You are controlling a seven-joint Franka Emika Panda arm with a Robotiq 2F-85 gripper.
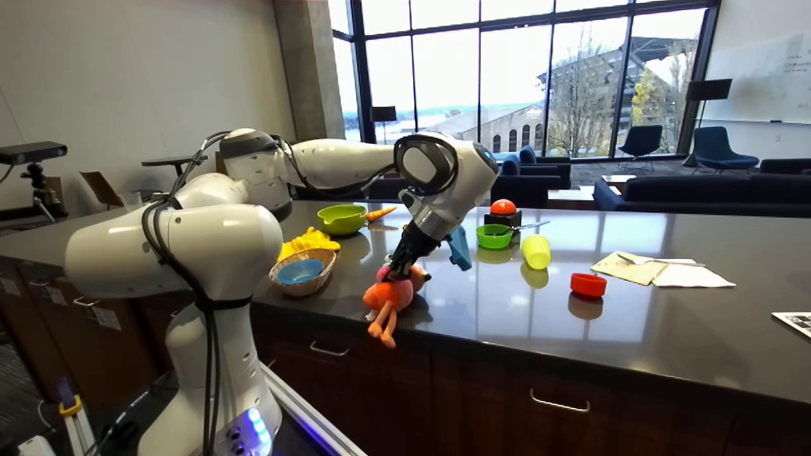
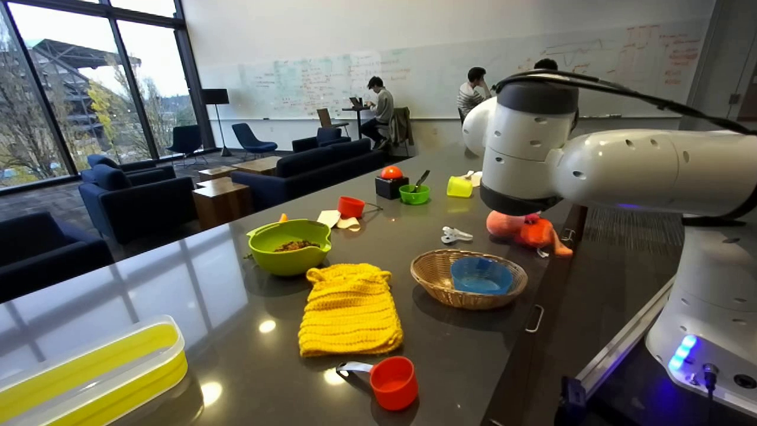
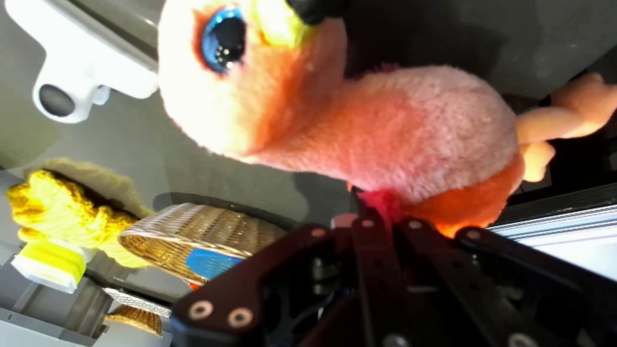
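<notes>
Left, near side: white robot arm [image 1: 171, 247], reaching over a dark counter [image 1: 633, 329]; shown in both exterior views.
Left, near edge of counter: wicker basket [image 1: 313, 288], oval, with a blue bowl [image 1: 301, 271] inside.
Left, just beyond the basket: yellow knitted piece [image 1: 309, 243].
Left, far: lime-green bowl [image 1: 342, 224], lipped; brown pieces [image 2: 295, 245] within, seen in an exterior view.
Just right of that bowl: carrot-shaped item [image 1: 381, 214], orange.
Centre-left, near edge: plush bird [image 1: 388, 296], orange and pink, head toward the far side, legs out over the edge.
At the bird, from above: black gripper [image 1: 398, 272], fingers drawn together, pinching a pink tuft [image 3: 381, 200] on its body, as the wrist view shows.
Farther than the bird, apart from it: white clip [image 2: 454, 235].
Centre, far: small green bowl [image 1: 494, 240], utensil [image 1: 535, 225] leaning out; just behind, black box [image 1: 516, 218] with red dome [image 1: 504, 207].
Right of centre: yellow cup [image 1: 536, 252].
Right, nearer: red cup [image 1: 588, 285].
Right: tan napkin [image 1: 624, 271] and white napkin [image 1: 690, 278], overlapping.
Far right, near side: patterned card [image 1: 795, 322], partly in view.
</notes>
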